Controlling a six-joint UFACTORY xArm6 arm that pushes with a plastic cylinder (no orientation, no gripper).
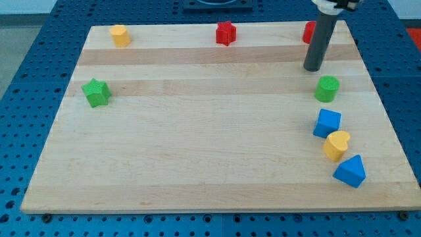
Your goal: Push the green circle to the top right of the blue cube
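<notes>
The green circle [327,88] stands near the board's right edge, just above the blue cube [327,123] with a small gap between them. My tip [312,68] rests on the board just above and slightly left of the green circle, not touching it. The dark rod rises from the tip toward the view's top.
A yellow heart [337,145] and a blue triangle [350,172] sit below the blue cube. A green star [97,92] is at the left. A yellow block [120,35], a red star [225,33] and a red block [308,31], partly hidden by the rod, line the wooden board's [197,151] top edge.
</notes>
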